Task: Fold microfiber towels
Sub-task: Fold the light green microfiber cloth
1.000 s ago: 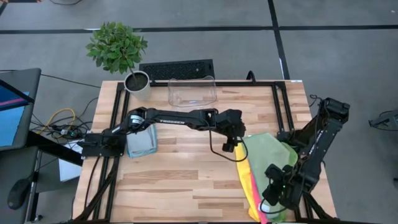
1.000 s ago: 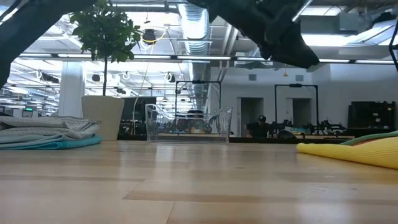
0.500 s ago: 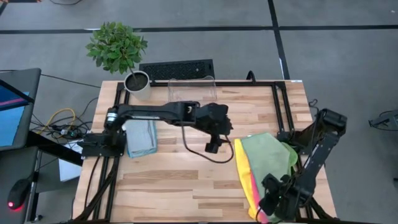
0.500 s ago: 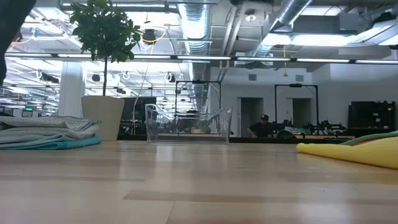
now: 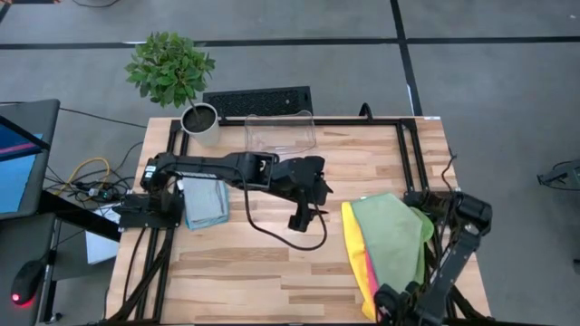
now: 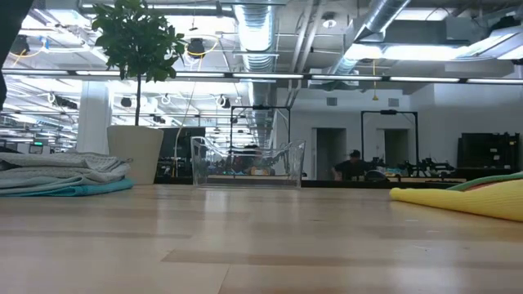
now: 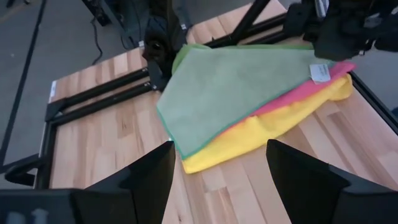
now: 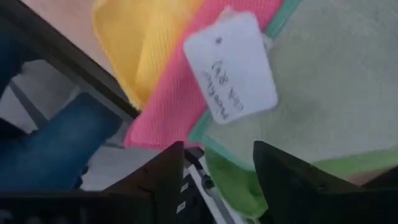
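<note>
Clear bin (image 5: 280,133) beside potted plant (image 5: 172,71); keyboard (image 5: 257,100) behind.

open-plan lab: exposed ceiling ducts (image 6: 253,33)

Both arms are matte black, built of slim tubular links joined by bulkier rounded joint housings. The left arm (image 5: 227,167) carries small white lettering along its long link, and a thin black cable loops loose beneath its wrist in the middle of the frame. The right arm (image 5: 458,244), at the lower right of the frame, has chunky, blocky joints, and each wrist view shows two broad, dark, wedge-shaped fingers (image 7: 152,177).
</note>
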